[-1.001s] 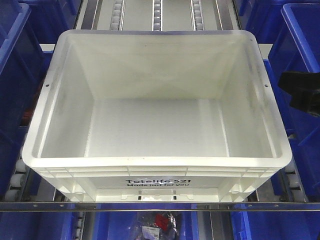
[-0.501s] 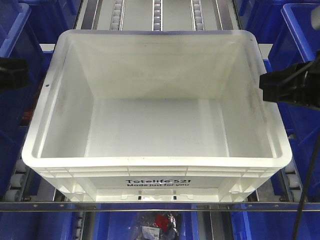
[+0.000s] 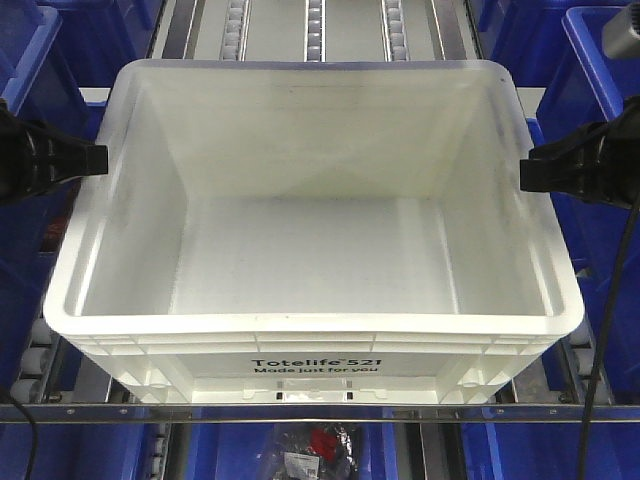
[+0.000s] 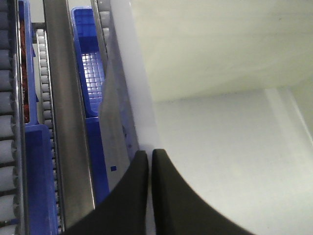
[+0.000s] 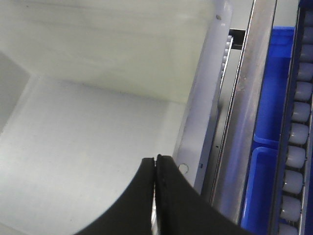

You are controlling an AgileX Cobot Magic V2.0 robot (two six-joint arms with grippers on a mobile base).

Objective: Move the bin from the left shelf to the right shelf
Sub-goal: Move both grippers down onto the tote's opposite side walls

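The bin (image 3: 300,250) is a large white tote, empty, with black print on its near side, standing on the roller shelf. My left gripper (image 3: 100,158) is at the bin's left rim, its black fingers shut with nothing between them. In the left wrist view the left gripper (image 4: 148,152) hovers over that rim, with the bin's floor (image 4: 220,147) to its right. My right gripper (image 3: 525,172) is at the right rim, also shut. The right wrist view has the right gripper (image 5: 157,157) just inside the bin's right wall (image 5: 205,98).
Blue bins (image 3: 30,60) (image 3: 600,80) stand close on both sides of the white one. Roller tracks (image 3: 315,30) run behind it, and a metal rail (image 3: 300,411) crosses in front. A bag of small items (image 3: 315,445) lies on the lower level.
The left gripper has come in from the left edge to the bin's left rim. The right gripper has moved inward to the right rim. The bin has not moved.
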